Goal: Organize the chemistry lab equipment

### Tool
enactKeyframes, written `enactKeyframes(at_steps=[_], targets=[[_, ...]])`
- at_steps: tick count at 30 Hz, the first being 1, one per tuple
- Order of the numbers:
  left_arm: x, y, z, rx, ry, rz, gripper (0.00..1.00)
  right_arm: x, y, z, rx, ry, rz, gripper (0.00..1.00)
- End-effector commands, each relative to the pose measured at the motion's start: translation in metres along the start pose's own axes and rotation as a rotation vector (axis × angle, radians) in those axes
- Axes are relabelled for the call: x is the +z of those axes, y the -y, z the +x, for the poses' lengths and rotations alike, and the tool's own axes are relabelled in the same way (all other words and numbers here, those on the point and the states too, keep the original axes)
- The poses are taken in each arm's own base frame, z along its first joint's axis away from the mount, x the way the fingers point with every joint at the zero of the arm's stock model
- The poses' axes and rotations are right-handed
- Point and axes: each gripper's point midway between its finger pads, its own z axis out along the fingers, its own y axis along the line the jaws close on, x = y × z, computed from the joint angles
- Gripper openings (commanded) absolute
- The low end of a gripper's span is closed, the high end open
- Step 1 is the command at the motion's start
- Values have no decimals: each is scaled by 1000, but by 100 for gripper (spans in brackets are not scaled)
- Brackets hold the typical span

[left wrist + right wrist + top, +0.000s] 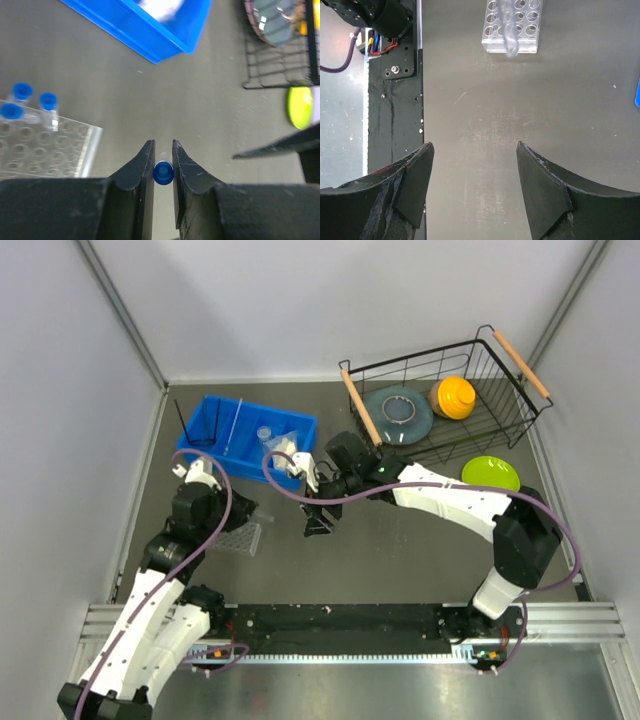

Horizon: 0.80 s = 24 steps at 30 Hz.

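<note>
Left claw (162, 146): clamped on blue-capped tube (163, 173)
Right claw (474, 147): spread apart, nothing between, over bench (480, 90)
Rack (50, 147): on bench, three capped tubes (48, 101) at its edge

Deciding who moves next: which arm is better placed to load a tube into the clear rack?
Left. The left gripper is shut on a blue-capped test tube, with the clear rack just beside it. The right gripper is open and empty.
</note>
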Motion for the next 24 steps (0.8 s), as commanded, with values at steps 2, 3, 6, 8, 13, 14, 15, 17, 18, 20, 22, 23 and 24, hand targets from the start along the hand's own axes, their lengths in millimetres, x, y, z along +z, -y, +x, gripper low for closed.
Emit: enactKeyframes(at_steps=[2,3,6,8,13,14,15,17,18,20,22,23,24], targets=[[1,-46,-37,174,136,-279,7,-17,-8,-30,-106,66,6,68],[2,-48,-43,185,156,-294,7,-17,-9,-29,-106,64,6,68],[7,-58,-50,227,179,-353,7,-18,-7,-27,-105,61,10,68],[13,-64,-49,249,161,-380,7,-17,-8,-27,-107,60,10,68],[27,-77,-36,260,95,-418,8,-17,-7,-28,-107,60,8,68],[29,-77,-37,262,99,-417,8,-16,-7,-27,-104,59,8,68],[31,-78,-36,264,98,-419,8,-16,-7,-27,-104,58,8,68],[33,-81,-34,269,95,-425,8,-16,-7,-27,-104,58,8,68],[35,-83,-33,271,90,-432,8,-16,-7,-27,-105,58,8,68],[37,-85,-32,278,85,-435,8,-16,-7,-27,-107,58,8,68],[40,-88,-29,287,75,-439,8,-16,-6,-26,-105,57,9,68],[40,-88,-28,287,74,-440,8,-16,-6,-27,-106,58,9,68],[42,-90,-26,287,66,-444,8,-16,-7,-27,-106,57,8,68]])
